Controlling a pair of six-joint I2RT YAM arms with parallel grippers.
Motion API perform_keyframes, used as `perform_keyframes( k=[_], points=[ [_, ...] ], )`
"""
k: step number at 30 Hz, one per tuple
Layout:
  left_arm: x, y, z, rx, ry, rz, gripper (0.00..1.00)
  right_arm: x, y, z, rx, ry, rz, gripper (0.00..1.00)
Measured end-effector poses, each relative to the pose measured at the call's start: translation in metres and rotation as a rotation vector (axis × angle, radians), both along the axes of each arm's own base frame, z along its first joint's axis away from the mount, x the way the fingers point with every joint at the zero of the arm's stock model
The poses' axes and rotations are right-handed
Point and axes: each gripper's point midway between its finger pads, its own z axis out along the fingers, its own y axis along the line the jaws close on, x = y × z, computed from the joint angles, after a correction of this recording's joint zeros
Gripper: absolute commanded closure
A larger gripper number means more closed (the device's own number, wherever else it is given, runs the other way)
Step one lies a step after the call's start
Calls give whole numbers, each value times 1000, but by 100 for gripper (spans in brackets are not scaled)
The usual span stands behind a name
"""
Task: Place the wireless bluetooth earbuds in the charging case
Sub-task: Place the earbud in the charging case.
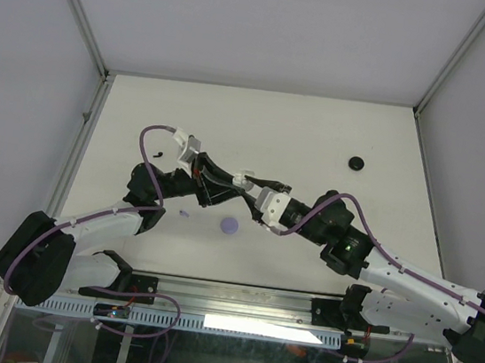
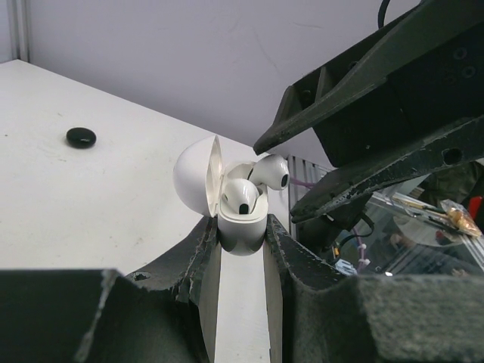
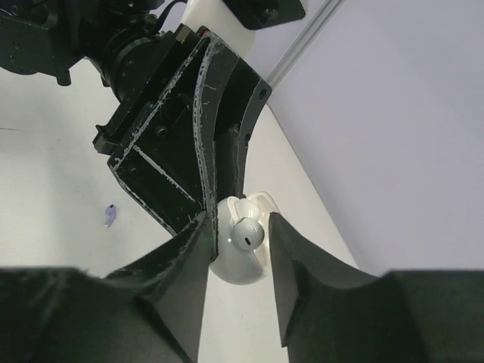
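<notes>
My left gripper [image 2: 240,225] is clenched on the open white case [image 2: 189,178]. My right gripper [image 3: 240,219] is slack, straddling a raised earbud [image 3: 246,234].

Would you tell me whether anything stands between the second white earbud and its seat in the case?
Nothing visible does. The lid is swung back, and the earbud lies at the charging case's open well, between the right gripper's parted fingers.

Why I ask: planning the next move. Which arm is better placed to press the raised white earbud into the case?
Right, probably: the right pincer straddles the raised earbud, jaws slightly apart, while the left pincer is occupied gripping the open case.
</notes>
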Motion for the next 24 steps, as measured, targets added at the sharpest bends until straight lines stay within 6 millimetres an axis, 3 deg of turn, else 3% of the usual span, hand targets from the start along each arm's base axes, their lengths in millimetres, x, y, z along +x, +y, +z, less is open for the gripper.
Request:
perform_keyframes(
  k=[4, 10, 15, 24],
  points=[
    [4, 0, -3, 13, -22, 21, 100, 1, -3, -2, 2, 26, -18, 47],
    [11, 1, -13, 56, -40, 59, 100, 0, -12, 10, 51, 45, -38, 39],
    [16, 4, -14, 72, -63, 98, 100, 9, -18, 10, 87, 105, -110, 30],
    [20, 6, -12, 76, -85, 131, 100, 30, -11, -4, 130, 284, -229, 26]
  ],
)
